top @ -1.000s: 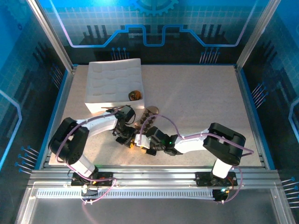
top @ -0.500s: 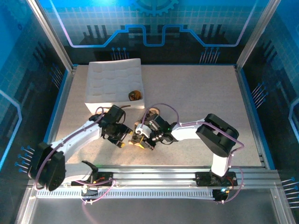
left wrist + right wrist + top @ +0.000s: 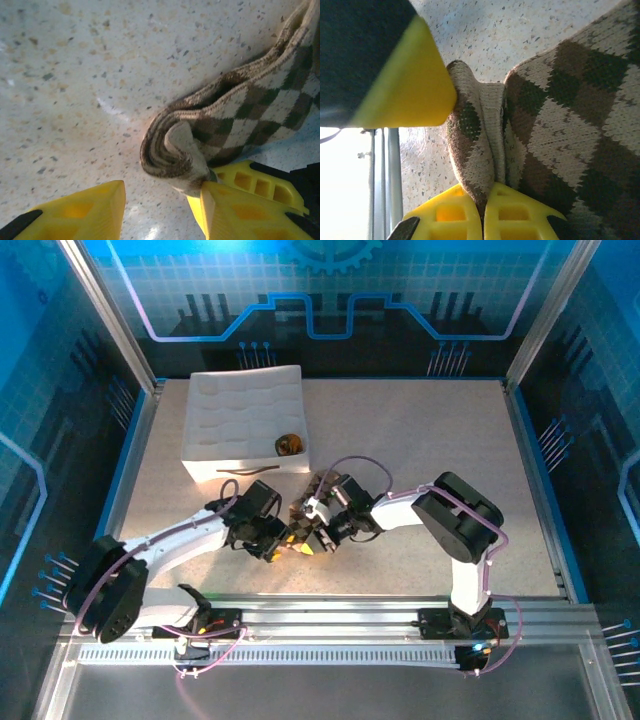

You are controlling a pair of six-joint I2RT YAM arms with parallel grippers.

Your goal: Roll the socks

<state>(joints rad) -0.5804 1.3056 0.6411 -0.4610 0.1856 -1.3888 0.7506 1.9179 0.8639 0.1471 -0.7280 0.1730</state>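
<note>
The brown-beige argyle sock [image 3: 250,107] lies on the speckled table with its near end curled into a loose roll [image 3: 170,150]. My right gripper [image 3: 483,212] is shut on a fold of this sock [image 3: 560,125] at the rolled end. My left gripper [image 3: 165,212] is open beside it, its right finger [image 3: 235,212] touching the roll and its left finger [image 3: 85,212] standing free on the table side. From above, both grippers [image 3: 278,542] [image 3: 318,530] meet at the sock [image 3: 305,512] near the table's front middle. A small rolled brown-orange bundle [image 3: 290,444] sits in the tray.
The white quilted tray [image 3: 235,420] stands at the back left, close behind the left arm. The table's right half [image 3: 440,440] is bare speckled surface. The metal front rail [image 3: 330,615] runs under the arm bases.
The left gripper has slid right up against the sock's rolled end and widened somewhat. The right gripper, still shut on the sock, has shifted slightly right and away from the front edge.
</note>
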